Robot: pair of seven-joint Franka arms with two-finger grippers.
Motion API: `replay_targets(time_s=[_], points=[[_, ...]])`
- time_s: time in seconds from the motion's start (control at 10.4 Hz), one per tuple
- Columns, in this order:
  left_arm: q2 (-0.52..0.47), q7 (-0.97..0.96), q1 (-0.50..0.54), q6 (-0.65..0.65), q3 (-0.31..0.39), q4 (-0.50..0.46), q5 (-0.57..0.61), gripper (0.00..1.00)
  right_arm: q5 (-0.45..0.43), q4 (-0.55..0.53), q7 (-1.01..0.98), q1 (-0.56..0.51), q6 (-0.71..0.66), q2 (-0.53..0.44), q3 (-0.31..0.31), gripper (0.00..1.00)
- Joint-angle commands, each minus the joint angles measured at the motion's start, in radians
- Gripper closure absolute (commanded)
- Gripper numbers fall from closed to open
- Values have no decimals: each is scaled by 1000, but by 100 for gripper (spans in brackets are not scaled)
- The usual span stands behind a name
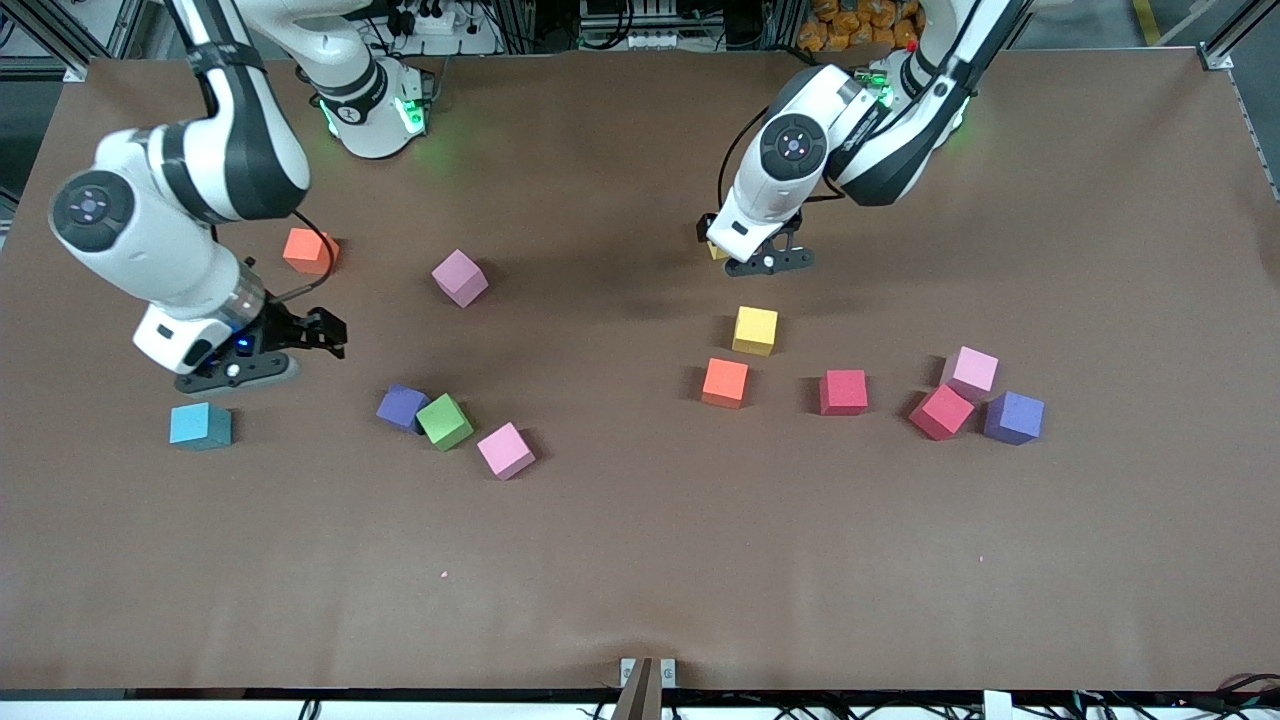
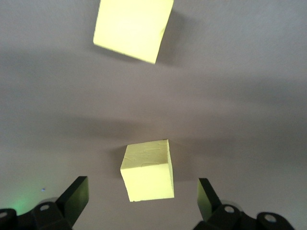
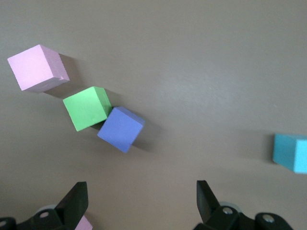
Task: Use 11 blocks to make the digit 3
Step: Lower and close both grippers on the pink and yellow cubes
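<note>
The blocks lie loose and scattered; the digit 3 is out of view. My left gripper [image 1: 762, 258] [image 2: 142, 199] hangs open well above a yellow block [image 2: 147, 170] [image 1: 718, 250], whose sides stand apart from both fingers. A second yellow block [image 1: 755, 330] [image 2: 133, 28] lies nearer the front camera. My right gripper [image 1: 325, 335] [image 3: 141, 201] is open and empty above bare table, between an orange block [image 1: 310, 250] and a cluster of purple [image 1: 402, 407] [image 3: 121, 129], green [image 1: 444, 421] [image 3: 88, 108] and pink [image 1: 505, 450] [image 3: 38, 67] blocks. The cyan block [image 1: 200, 425] [image 3: 291, 152] lies beside it.
Another pink block [image 1: 460, 277] sits mid-table. Toward the left arm's end lie an orange block [image 1: 725, 382], a red block [image 1: 843, 392], and a tight group of pink [image 1: 972, 372], red [image 1: 941, 411] and purple [image 1: 1013, 417].
</note>
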Motion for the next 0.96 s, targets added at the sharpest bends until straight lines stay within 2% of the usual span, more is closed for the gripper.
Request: replay_targets(time_s=[0.0, 0.19, 0.38, 0.67, 0.86], points=[[-1, -24, -28, 85, -1, -74, -13, 0, 14, -67, -33, 70, 27, -1, -5, 0], [15, -27, -28, 154, -1, -125, -13, 0, 15, -191, -117, 75, 97, -39, -4, 0], [54, -69, -33, 179, -1, -125, -13, 0, 15, -230, -72, 130, 134, -47, 4, 0], [103, -145, -42, 219, -1, -122, -13, 0, 15, -326, -75, 240, 304, -27, 4, 0], [120, -153, -52, 231, -1, -124, -13, 0, 14, -359, -95, 313, 317, -13, 4, 0]])
